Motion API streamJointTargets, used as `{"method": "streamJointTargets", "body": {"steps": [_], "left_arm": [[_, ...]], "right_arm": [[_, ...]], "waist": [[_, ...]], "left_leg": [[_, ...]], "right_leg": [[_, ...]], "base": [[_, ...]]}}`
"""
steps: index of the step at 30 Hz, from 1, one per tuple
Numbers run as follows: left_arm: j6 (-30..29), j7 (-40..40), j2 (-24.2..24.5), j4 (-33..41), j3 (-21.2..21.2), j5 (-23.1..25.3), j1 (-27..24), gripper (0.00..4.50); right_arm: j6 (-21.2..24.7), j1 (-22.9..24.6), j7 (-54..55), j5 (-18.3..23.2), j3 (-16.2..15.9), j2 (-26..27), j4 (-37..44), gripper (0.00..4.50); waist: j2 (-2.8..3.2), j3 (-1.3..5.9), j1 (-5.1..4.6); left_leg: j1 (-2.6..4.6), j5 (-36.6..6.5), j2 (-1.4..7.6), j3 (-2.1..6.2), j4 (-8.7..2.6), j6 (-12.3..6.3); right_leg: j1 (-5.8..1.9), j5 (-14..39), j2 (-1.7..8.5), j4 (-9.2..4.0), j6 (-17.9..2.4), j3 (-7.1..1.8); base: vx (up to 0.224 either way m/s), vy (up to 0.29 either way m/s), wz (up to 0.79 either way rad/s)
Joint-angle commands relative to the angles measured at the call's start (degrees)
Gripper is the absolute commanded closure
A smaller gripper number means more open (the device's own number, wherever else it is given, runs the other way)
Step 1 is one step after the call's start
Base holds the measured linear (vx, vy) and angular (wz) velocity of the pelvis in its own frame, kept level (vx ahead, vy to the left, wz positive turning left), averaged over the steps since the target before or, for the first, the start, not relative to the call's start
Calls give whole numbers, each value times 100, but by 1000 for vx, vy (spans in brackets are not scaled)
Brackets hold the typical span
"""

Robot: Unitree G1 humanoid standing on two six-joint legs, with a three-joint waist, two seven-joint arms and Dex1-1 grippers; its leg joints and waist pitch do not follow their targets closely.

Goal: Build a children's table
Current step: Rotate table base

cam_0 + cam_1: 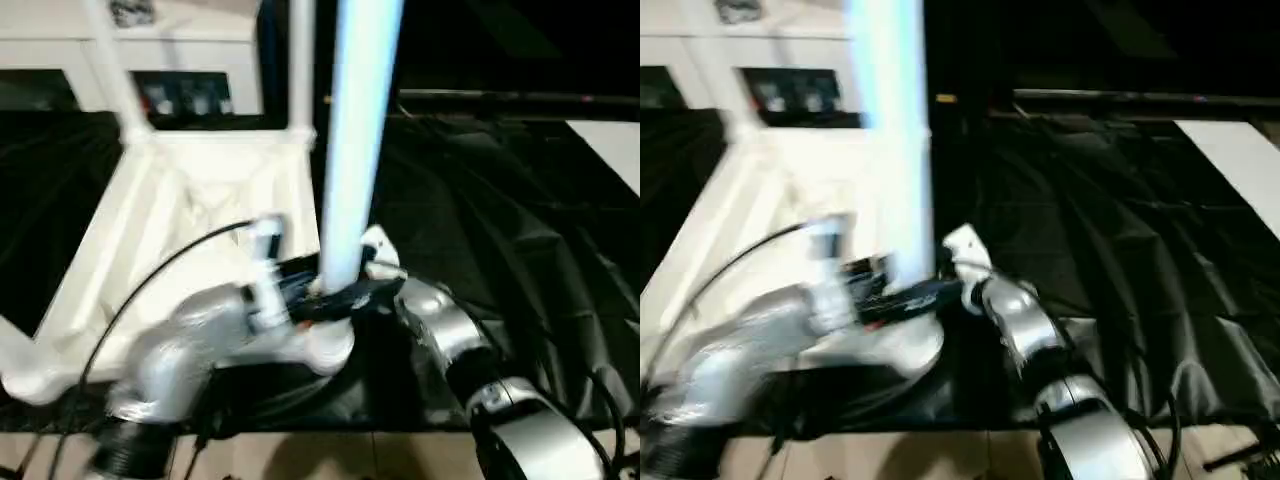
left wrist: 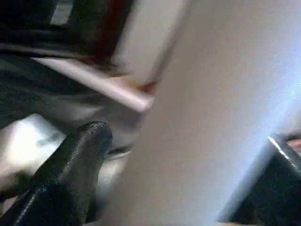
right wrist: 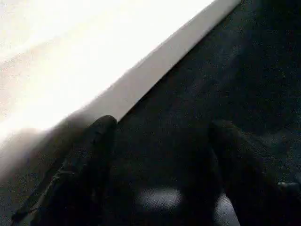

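The children's table top (image 1: 160, 230) lies upside down on black cloth, ribbed underside up. Two white legs (image 1: 300, 60) stand in its far corner sockets. A third leg (image 1: 352, 150) stands upright in the near right corner socket (image 1: 330, 345). My left gripper (image 1: 325, 295) reaches in from the left and straddles this leg low down. In the left wrist view the leg (image 2: 202, 117) lies between the black fingers (image 2: 80, 160), with a small gap on one side. My right gripper (image 1: 380, 275) is just right of the leg's base, open with only cloth between its fingers (image 3: 89, 155).
Black cloth (image 1: 500, 250) covers the work surface, creased on the right. A white cabinet (image 1: 200, 60) stands behind the table top. A white board (image 1: 610, 150) lies at far right. Beige floor (image 1: 330, 455) runs along the near edge. A black cable (image 1: 150, 285) loops over my left forearm.
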State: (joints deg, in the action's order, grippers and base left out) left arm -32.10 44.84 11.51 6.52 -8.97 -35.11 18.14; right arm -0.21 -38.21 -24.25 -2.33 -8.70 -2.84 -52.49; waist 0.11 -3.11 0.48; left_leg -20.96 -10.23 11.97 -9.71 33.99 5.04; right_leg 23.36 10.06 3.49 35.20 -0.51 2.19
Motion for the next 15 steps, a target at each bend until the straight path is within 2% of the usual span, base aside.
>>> {"method": "streamJointTargets", "body": {"steps": [1,2,3,4,5,7,8,10,11,13,14,15], "left_arm": [[494,-363,80,-367,-160,685,110,2],[662,-448,113,-536,-180,858,160,2],[705,-468,125,-587,-175,895,176,2],[731,-497,161,-627,-175,950,191,2],[752,-471,231,-657,-151,979,187,2],[779,-402,285,-657,-130,996,164,2],[857,-336,361,-689,-138,1102,141,2],[872,-237,449,-685,-151,1133,102,2],[995,57,675,-719,-226,1234,10,2],[999,273,812,-758,-276,1227,-32,2],[1024,490,1082,-854,-432,1387,-67,19],[1043,502,1116,-885,-456,1427,-65,30]], "right_arm": [[-96,-34,135,62,225,-183,3,106],[-95,48,49,132,333,-366,89,106],[-95,87,5,161,375,-442,129,106],[-120,144,-59,169,405,-545,180,106],[-151,255,-187,190,458,-732,284,106],[-165,334,-284,212,492,-854,363,106],[-197,414,-384,225,521,-995,434,106],[-207,495,-507,235,524,-1100,531,106],[-256,685,-821,254,480,-1324,787,106],[-279,791,-1006,269,448,-1436,945,106],[-291,971,-1372,319,382,-1611,1241,106],[-296,1002,-1434,326,366,-1642,1296,106]], "waist": [[11,359,40],[0,354,56],[9,377,89],[5,379,102],[8,386,144],[-2,390,169],[11,400,172],[-9,388,161],[-18,385,172],[-29,382,147],[-29,377,165],[-20,384,182]], "left_leg": [[57,-1527,48,-33,-375,7],[42,-1501,34,-27,-379,-8],[69,-1402,42,-38,-358,-5],[63,-1352,37,-46,-352,-17],[47,-1239,36,-45,-350,-19],[38,-1183,34,-54,-342,-41],[24,-1141,29,-49,-337,-70],[-6,-1177,22,-39,-348,-93],[-2,-1203,20,-37,-348,-124],[-11,-1219,24,-34,-348,-138],[27,-1281,24,-46,-343,-168],[40,-1290,32,-44,-339,-180]], "right_leg": [[-288,1492,285,-432,-1052,-184],[-299,1555,269,-448,-985,-181],[-285,1401,272,-428,-996,-188],[-287,1316,263,-425,-1006,-190],[-305,1202,270,-399,-1049,-189],[-307,1078,264,-395,-1073,-188],[-316,949,261,-380,-1127,-179],[-343,1067,266,-391,-1133,-167],[-344,1208,267,-419,-1067,-166],[-333,1284,269,-411,-1053,-169],[-296,1456,261,-441,-1031,-174],[-296,1426,259,-433,-1027,-176]], "base": [[0,0,0],[0,0,0],[0,0,0],[0,0,0],[0,0,0],[0,0,0],[0,0,0],[0,0,0],[0,0,0],[0,0,0],[0,0,0],[0,0,0]]}}
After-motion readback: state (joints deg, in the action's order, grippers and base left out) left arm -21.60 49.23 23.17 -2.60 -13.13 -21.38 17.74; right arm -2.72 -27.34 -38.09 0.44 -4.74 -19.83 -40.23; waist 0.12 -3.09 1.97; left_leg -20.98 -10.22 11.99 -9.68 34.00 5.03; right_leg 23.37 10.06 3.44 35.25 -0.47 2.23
